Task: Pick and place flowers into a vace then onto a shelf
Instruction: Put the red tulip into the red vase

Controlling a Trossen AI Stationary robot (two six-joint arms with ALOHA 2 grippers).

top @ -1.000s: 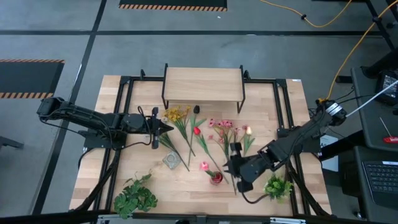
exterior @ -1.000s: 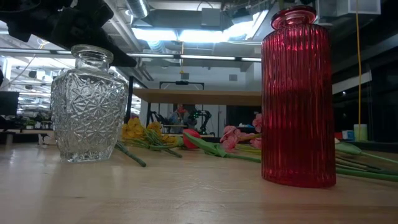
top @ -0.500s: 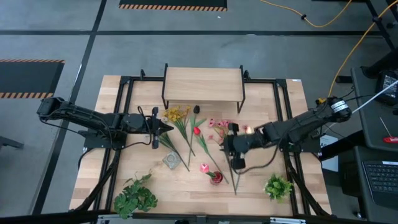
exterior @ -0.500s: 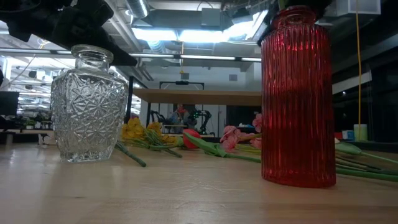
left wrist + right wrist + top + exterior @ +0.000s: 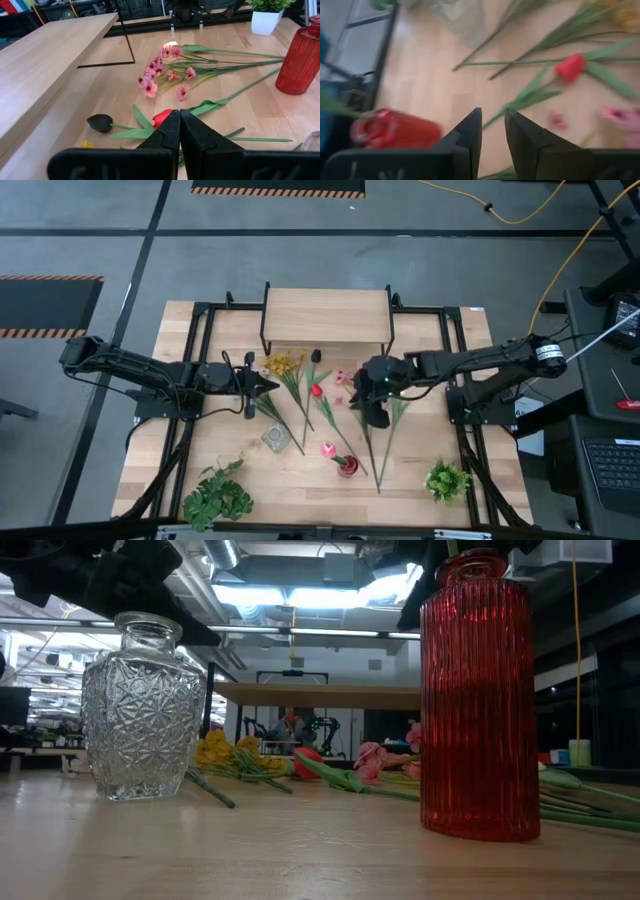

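Wooden tabletop beneath your right gripper, parted and empty: pinch those limp, light flowers mid-stem (left gripper clenched).

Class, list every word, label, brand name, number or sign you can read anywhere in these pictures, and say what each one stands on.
None can be read.
Red vase: ribbed glass, no label.
Clear vase: cut pattern only, no label.
Shelf: bare wood, no print.
White pot: plain.
Floor stripes: hazard marking, no words.
Room behind the table in the low view: anything there is too small to read.
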